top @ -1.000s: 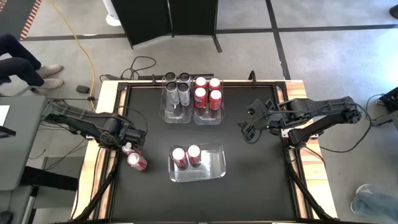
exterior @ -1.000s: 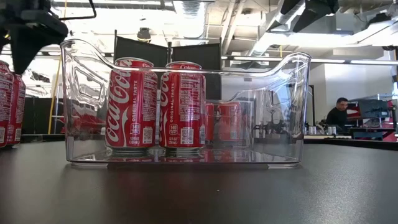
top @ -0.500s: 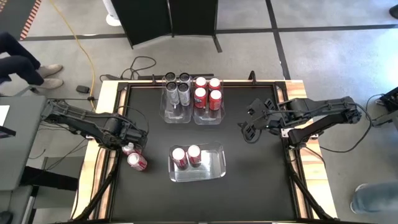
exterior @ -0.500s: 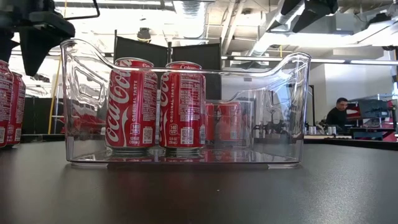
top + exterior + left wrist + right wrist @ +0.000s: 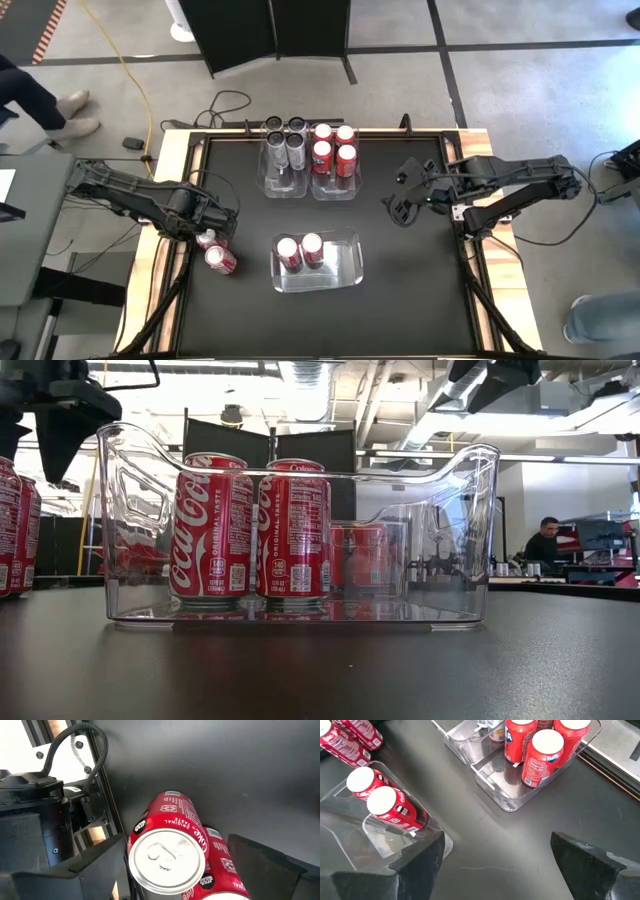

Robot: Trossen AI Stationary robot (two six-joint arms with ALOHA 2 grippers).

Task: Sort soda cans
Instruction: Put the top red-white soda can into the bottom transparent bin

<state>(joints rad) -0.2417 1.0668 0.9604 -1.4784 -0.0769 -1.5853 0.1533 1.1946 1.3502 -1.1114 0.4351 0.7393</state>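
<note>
Black counter (image 5: 400, 300), twelve cans on it, both claws spread.

Landmark is the front bin (image 5: 317, 262), which holds two red cans (image 5: 300, 250) at its left end. Left of it, the left claw (image 5: 212, 232) hovers with fingers wide apart directly over two loose red cans (image 5: 214, 251) at the counter's left edge, gripping neither. Behind the front bin stand two back bins (image 5: 310, 186) side by side: four silver cans (image 5: 285, 140) in the left one, four red cans (image 5: 333, 147) in the right. Right of the front bin, the right claw (image 5: 396, 212) hangs released over bare counter.
</note>
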